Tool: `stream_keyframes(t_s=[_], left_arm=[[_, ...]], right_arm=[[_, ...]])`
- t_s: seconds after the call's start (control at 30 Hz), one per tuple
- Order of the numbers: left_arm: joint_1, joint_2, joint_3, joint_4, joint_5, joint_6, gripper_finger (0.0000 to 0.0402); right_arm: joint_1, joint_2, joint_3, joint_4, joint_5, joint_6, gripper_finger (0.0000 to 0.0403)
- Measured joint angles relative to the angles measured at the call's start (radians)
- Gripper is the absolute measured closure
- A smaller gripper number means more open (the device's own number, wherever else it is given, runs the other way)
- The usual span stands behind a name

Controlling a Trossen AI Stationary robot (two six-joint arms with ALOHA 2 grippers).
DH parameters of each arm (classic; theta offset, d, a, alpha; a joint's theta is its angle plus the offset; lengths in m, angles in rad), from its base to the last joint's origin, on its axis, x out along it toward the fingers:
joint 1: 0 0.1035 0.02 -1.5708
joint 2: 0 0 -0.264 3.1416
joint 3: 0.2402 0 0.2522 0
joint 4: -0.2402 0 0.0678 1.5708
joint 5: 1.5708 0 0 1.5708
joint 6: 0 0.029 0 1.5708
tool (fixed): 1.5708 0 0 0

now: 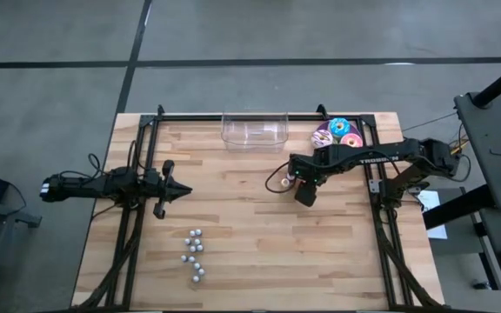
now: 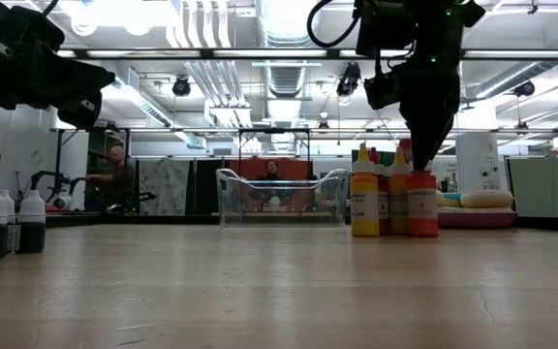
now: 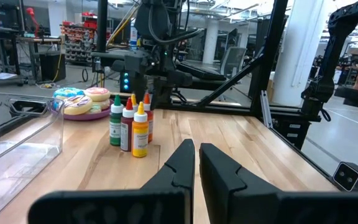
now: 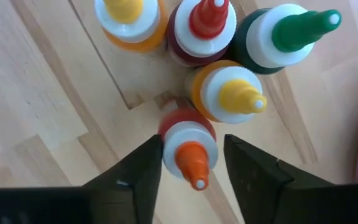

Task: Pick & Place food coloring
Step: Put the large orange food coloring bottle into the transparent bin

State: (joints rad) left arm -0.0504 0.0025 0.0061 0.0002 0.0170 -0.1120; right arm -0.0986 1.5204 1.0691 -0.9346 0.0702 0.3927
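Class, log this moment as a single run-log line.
right end effector: open, straddling orange-capped bottle | left end effector: shut, waiting at table's left | bin: not yet loaded

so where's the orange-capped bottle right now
In the right wrist view the orange-capped bottle stands between the right gripper's open fingers, nearest the yellow-capped bottle, right of table centre near the doughnuts.

Pale wooden plank table [image 1: 250,252] on grey concrete floor [image 1: 50,96] with dark seams; beyond it, open workshop with exposed ceiling ducts [image 2: 284,68], bright strip lights [image 2: 124,12], white column [image 3: 294,50], shelving, and a person [image 2: 114,174] standing far back.
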Motion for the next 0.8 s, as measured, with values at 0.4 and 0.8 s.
stream_keyframes(t_s=[0.4,0.8], left_arm=[[0.000,0.000,0.000,0.000,0.000,0.000,0.0402],[0.000,0.000,0.000,0.000,0.000,0.000,0.0402]], right_arm=[[-0.001,-0.002,0.000,-0.002,-0.019,0.000,0.0293],[0.008,-0.110,-0.001,-0.052,-0.106,0.053,0.0296]])
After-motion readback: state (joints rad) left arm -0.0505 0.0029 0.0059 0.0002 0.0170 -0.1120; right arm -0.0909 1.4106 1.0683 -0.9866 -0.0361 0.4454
